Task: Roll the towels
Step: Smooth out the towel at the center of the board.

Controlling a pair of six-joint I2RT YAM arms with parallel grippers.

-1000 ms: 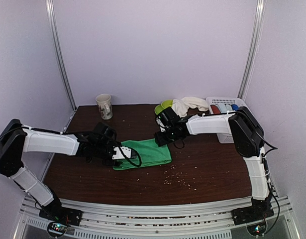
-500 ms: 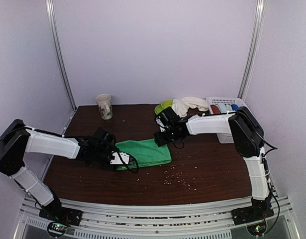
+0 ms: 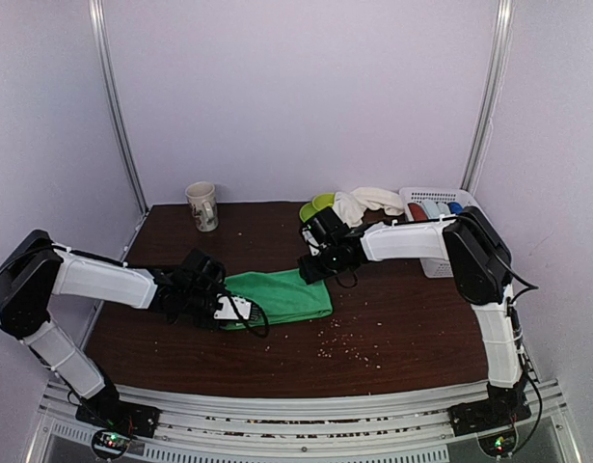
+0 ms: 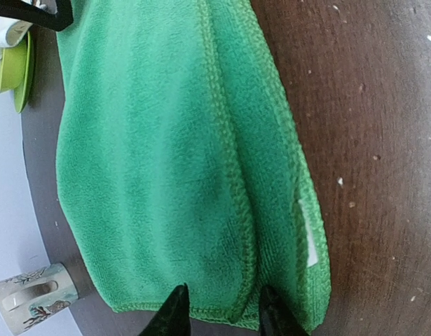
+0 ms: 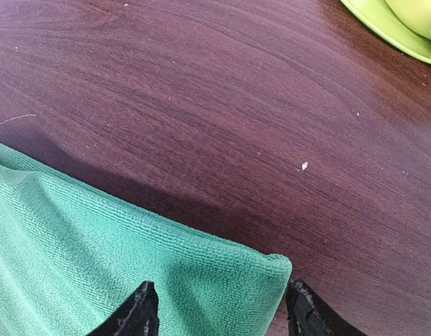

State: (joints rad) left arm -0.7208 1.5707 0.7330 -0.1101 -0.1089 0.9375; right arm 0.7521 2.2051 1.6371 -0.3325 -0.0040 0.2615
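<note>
Arguably, the roll could skew.
Left gripper (image 4: 222,313) straddles the green towel (image 3: 282,294) hem, pinch unclear; right gripper (image 5: 219,313) gapes over its opposite corner, anchoring nothing.

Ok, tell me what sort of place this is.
Likely a robot test booth, not a home: bare lilac walls, two arms bolted to a metal rail, staged props like the green towel and mug.

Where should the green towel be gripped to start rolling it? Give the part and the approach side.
Grip the green towel at its short stitched end on the left, coming in low from that side. It lies folded flat on the table with that hem free, and the left gripper straddles it.
</note>
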